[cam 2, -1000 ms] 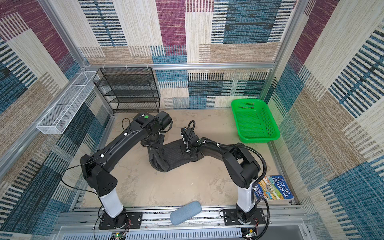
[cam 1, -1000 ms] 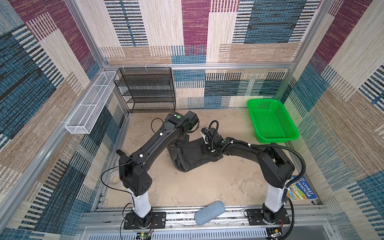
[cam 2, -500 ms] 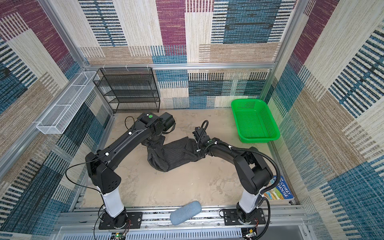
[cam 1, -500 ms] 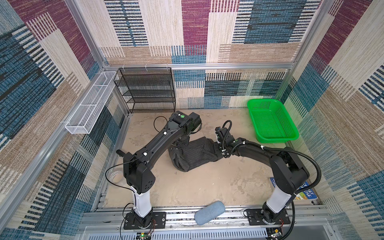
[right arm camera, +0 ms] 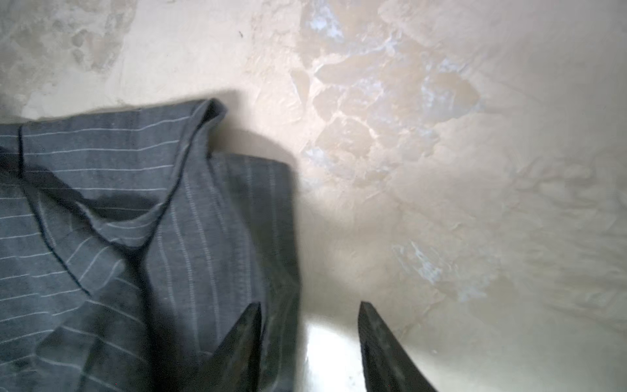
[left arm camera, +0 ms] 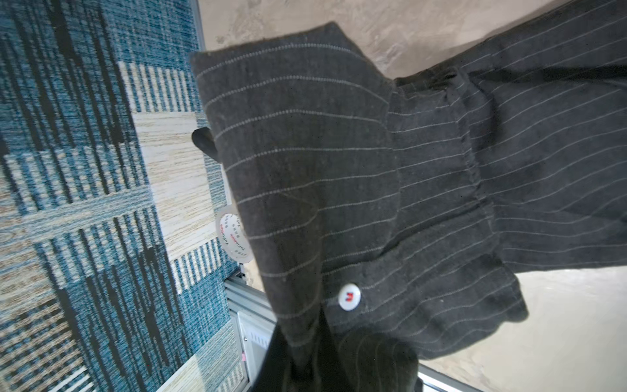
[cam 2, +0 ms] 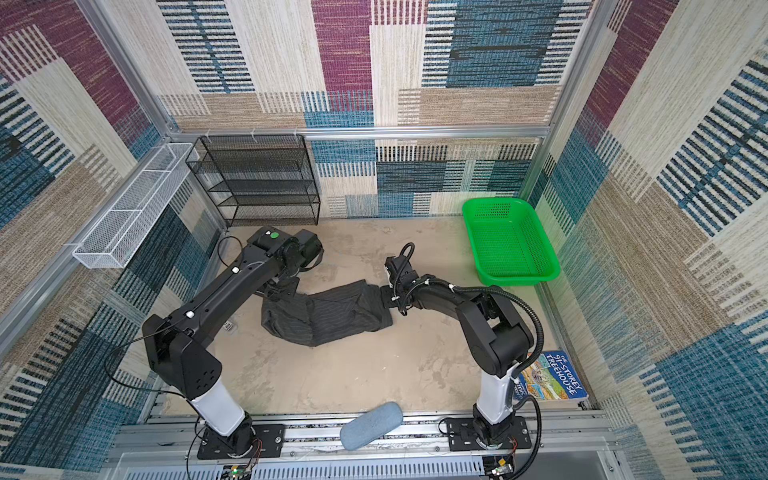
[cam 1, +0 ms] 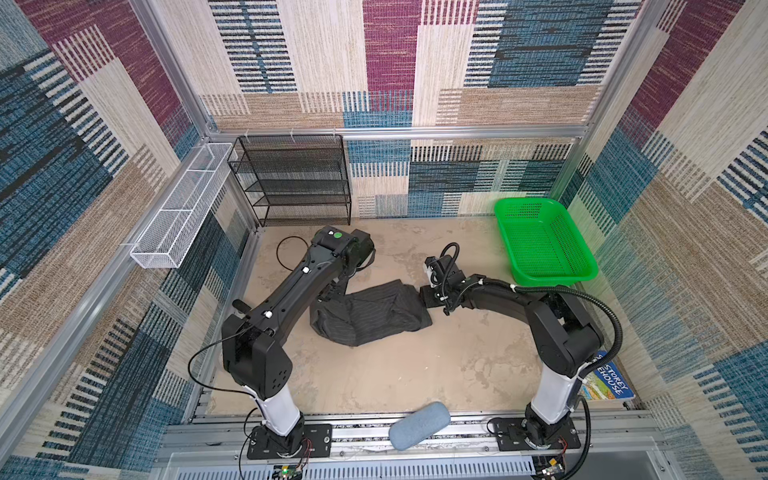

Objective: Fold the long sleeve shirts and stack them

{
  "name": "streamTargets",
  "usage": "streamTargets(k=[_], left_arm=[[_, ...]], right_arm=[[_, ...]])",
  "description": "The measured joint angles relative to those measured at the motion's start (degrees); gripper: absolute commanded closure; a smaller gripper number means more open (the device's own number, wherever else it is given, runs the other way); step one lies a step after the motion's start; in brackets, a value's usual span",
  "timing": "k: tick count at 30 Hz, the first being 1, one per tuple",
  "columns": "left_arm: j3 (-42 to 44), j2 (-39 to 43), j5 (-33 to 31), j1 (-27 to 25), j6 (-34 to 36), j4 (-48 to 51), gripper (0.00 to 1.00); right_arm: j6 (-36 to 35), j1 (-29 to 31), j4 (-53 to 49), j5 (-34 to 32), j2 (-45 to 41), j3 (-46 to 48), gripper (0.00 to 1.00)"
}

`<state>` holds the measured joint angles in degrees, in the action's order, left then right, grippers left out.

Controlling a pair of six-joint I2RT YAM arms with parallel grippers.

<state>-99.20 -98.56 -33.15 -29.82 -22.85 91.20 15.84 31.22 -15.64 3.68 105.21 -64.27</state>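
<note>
Shirt [cam 1: 370,313] pinched in my left claw [cam 1: 330,291], right claw [right arm camera: 310,342] gaping.
Nearest me, a grey-blue padded roll [cam 1: 419,424] lies on the front rail, well nearer than the green basket [cam 1: 548,276] and off to its left; a picture book [cam 1: 609,376] sits on the basket's near side. Farther in, the dark pinstriped shirt lies crumpled on the tabletop, left of the basket and well apart from it. My right claw is at the shirt's basket-side end with its jaws apart, one finger [right arm camera: 247,342] over the fabric's edge, the other over bare table. My left claw is at the end away from the basket, closed on the cloth, with a white button [left arm camera: 348,297] showing close to the grip. Farthest back, a black mesh rack [cam 1: 291,178] stands far left of the basket.
</note>
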Motion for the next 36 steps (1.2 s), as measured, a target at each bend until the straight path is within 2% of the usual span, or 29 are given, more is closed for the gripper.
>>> streamTargets(k=[8, 21, 36], left_arm=[[-1.4, -1.1, -0.7, -0.4, 1.2, 0.1, 1.00], [-8.0, -9.2, 0.4, -8.2, 0.4, 0.1, 1.00], [-17.0, -16.3, 2.7, -14.3, -0.2, 0.5, 1.00]], right_arm=[[1.7, 2.8, 0.7, 2.4, 0.3, 0.0, 0.51], [5.1, 3.1, 2.3, 4.9, -2.2, 3.7, 0.49], [8.6, 0.8, 6.0, 6.8, -4.9, 7.3, 0.49]])
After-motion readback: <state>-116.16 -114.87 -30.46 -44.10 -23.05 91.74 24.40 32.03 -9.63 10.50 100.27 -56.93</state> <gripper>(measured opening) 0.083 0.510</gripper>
